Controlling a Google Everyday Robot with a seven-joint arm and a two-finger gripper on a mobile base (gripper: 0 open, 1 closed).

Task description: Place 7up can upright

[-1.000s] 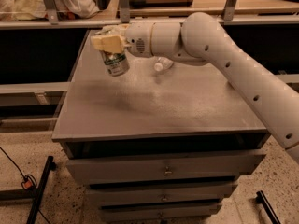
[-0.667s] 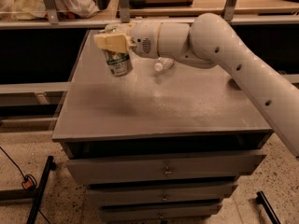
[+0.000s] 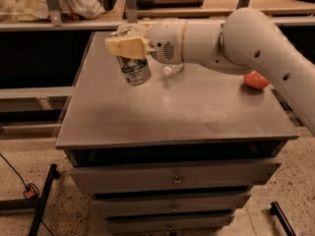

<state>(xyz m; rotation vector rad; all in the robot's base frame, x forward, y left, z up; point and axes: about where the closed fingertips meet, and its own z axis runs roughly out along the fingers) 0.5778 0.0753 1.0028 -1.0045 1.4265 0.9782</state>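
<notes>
Down at the near edge there is speckled floor, with a black cable (image 3: 19,178) trailing along the left and a dark bar (image 3: 42,200) leaning beside it. Next come the stacked drawers (image 3: 174,180) of the grey cabinet (image 3: 197,117), all closed, their small handles running down the middle. Up on the cabinet top the near half is bare grey surface.

And here is the action, over the far-left part of the top: the gripper (image 3: 127,46) is clamped on the 7up can (image 3: 134,71), with its pale yellow fingers (image 3: 129,47) wrapped over the can's upper part. The can hangs below them, green and white label facing us, tipped a little with its lower end swung to the right. That lower end hangs well clear of the surface. The white arm (image 3: 236,43) reaches in from the right, bulky and level.

Just behind the wrist, a clear bottle (image 3: 172,70) pokes out, white cap toward the can. Over by the far-right edge sits a small orange object (image 3: 256,80), partly tucked under the arm. Beyond the cabinet runs a shelf (image 3: 59,23), with pale cloth (image 3: 74,1) heaped on its left.
</notes>
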